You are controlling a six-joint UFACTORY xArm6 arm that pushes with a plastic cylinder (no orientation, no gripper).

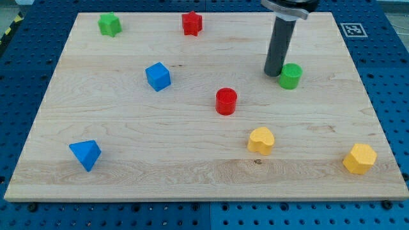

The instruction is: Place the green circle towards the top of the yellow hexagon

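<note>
Taking the yellow hexagon (360, 158) at the view's bottom right as my landmark, the yellow heart (261, 140) lies to its left, and the blue triangle (85, 154) far to its left. Farther up sit the red cylinder (225, 101) and blue cube (158, 76). The green circle (291, 76) stands well above the hexagon, slightly left, with my tip (275, 72) touching its left side. I carry no jaws, only a rod.

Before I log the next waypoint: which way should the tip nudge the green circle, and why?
Probably towards the view's lower right. My tip sits just to the view's left of the green circle, and the yellow hexagon lies far off at the board's lower right, so the circle must travel that way first.
</note>
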